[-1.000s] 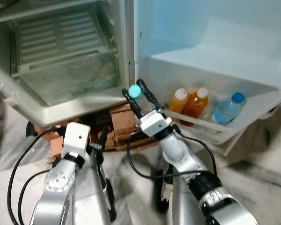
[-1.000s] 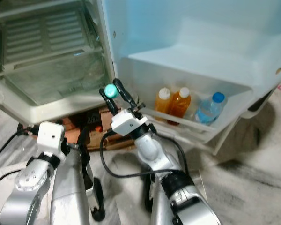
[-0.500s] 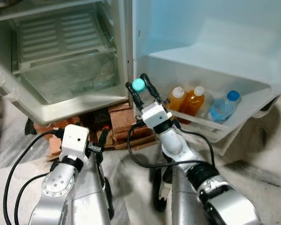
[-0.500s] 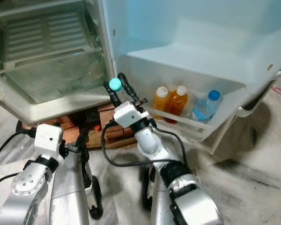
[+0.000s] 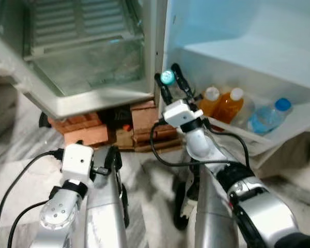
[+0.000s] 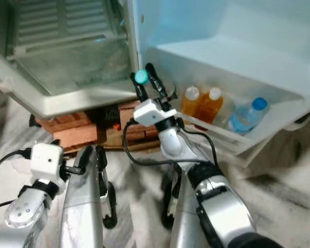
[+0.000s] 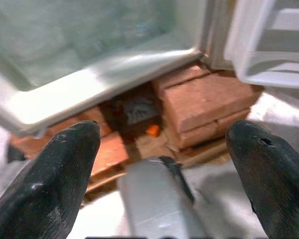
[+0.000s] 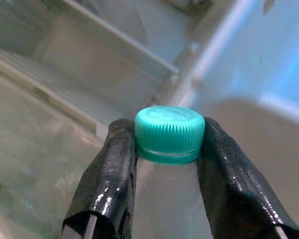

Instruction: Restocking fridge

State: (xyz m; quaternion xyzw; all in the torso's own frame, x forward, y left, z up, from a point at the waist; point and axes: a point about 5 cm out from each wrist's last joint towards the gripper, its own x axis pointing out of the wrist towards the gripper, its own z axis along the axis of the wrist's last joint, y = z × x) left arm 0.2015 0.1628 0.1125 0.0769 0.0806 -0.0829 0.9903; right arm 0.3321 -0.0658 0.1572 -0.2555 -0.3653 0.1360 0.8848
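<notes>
Bottle [image 8: 168,149], teal-capped, no label readable, in right hand [image 8: 165,159]

Through our left wrist camera we see our left end effector [image 7: 162,179] with its two black fingers [image 7: 45,189] spread wide apart, holding nothing. Between them lie stacked red bricks [image 7: 199,102] under the fridge's white bottom edge [image 7: 94,92]. A small orange piece [image 7: 153,130] sits in the dark gap between the bricks. A white door shelf [image 7: 259,45] shows beside them.
</notes>
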